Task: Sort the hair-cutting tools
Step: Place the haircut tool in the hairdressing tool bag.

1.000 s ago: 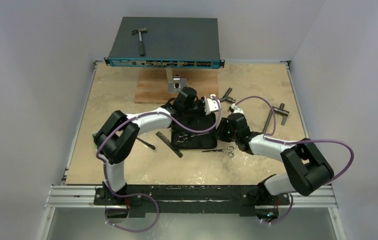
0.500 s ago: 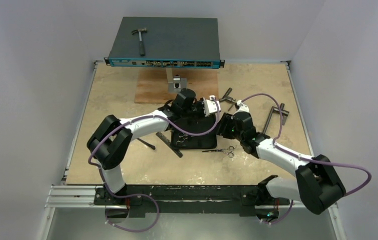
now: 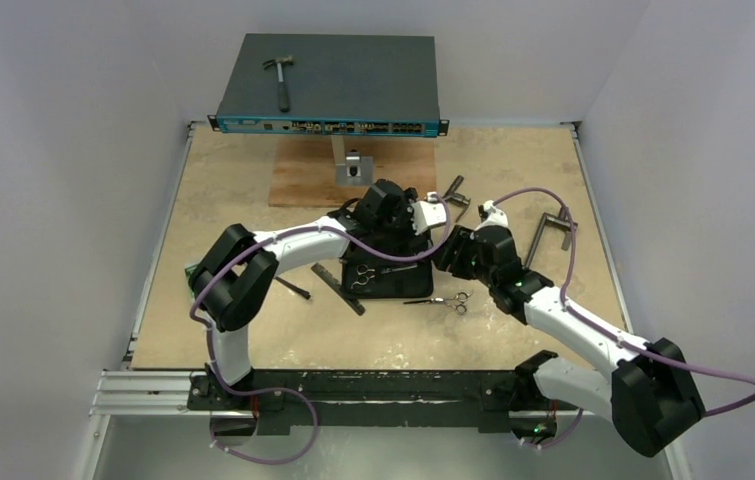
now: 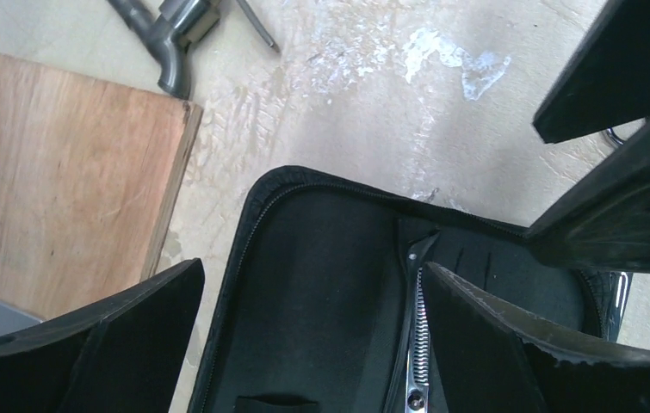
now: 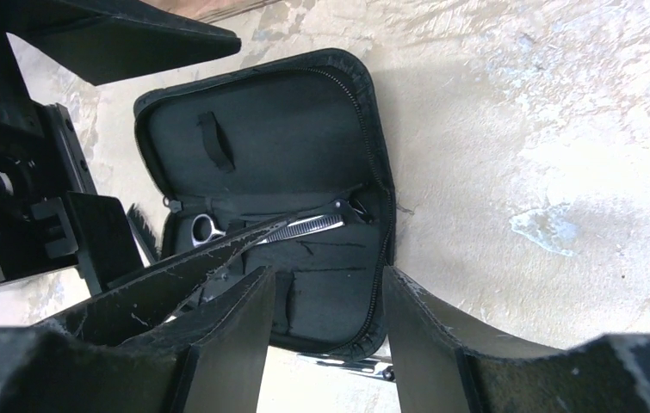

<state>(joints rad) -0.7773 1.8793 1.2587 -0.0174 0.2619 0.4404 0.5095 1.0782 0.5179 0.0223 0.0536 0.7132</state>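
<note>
The loose scissors point(image 3: 448, 300) lie on the table point(image 3: 253, 200) just by the near edge of the case point(image 3: 398, 283), stretched along it. The right arm point(image 3: 553, 310) is nearer. The right jaws are apart and empty, beside the case. The left jaws are apart too, over the case.

One pair of silver scissors point(image 5: 291, 228) lies inside the open black case point(image 5: 287, 120), its toothed blade along the middle fold. The second pair point(image 3: 450, 300) lies flat on the table point(image 3: 233, 200) at the lower right of the case, blades pointing left. The narrow black comb point(image 3: 339, 289) lies slanted just beside the case's lower left corner. The thin black clip point(image 3: 293, 288) is further left.
</note>
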